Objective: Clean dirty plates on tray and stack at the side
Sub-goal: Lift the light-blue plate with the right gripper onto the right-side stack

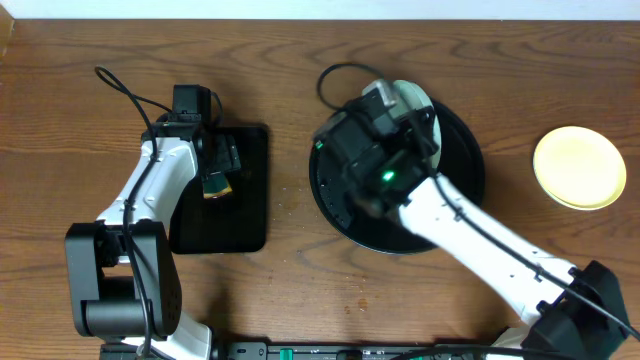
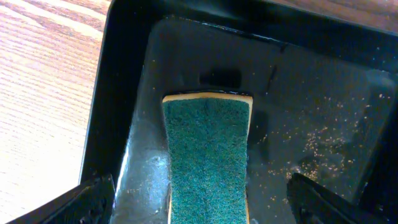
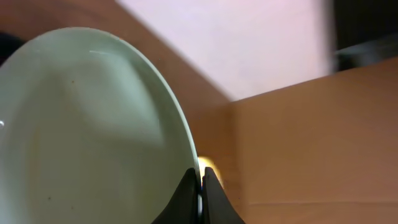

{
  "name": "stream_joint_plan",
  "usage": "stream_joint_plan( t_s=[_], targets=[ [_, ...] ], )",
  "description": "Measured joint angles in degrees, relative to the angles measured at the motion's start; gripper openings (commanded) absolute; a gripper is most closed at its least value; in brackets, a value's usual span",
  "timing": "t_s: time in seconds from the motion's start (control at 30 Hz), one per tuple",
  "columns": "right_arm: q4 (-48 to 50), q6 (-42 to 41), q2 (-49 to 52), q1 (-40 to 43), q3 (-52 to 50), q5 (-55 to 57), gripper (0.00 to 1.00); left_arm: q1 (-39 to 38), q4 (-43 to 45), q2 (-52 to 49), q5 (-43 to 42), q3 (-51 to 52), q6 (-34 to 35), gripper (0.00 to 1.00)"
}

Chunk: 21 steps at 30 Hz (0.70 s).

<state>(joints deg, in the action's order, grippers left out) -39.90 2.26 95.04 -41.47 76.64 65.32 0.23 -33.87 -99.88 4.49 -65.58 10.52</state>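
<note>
Right claw (image 3: 200, 180) pinches a pale plate (image 3: 81, 137) by its rim over the tray (image 1: 465, 170), where it may slip free; left claw (image 2: 200, 186) spread astride sponge (image 2: 207, 143).

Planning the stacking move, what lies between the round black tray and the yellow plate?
Nothing: overhead, only bare wooden table separates the tray from the yellow plate.

Brown wooden table (image 1: 290, 130), grain running left to right, evenly lit. A pale strip (image 1: 450, 8) borders its far edge; the right wrist view shows a pale, blurred surface (image 3: 261, 43) beyond.
</note>
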Motion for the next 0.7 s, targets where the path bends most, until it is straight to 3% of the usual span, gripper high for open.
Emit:
stream_joint_plan(
  t_s=[0.23,0.43,0.7],
  targets=[
    [-1.40,-6.73,0.17,19.69,-0.11,-32.13,0.01,0.00,-0.02,0.00,0.00,0.00,0.00,0.88],
    [-2.73,-9.25,0.17,38.16,-0.15,-52.30,0.01,0.00,-0.02,0.00,-0.02,0.00,0.00,0.89],
    [-2.80,-13.49,0.17,65.66,-0.20,-64.24,0.01,0.00,-0.02,0.00,0.00,0.00,0.00,0.89]
  ],
)
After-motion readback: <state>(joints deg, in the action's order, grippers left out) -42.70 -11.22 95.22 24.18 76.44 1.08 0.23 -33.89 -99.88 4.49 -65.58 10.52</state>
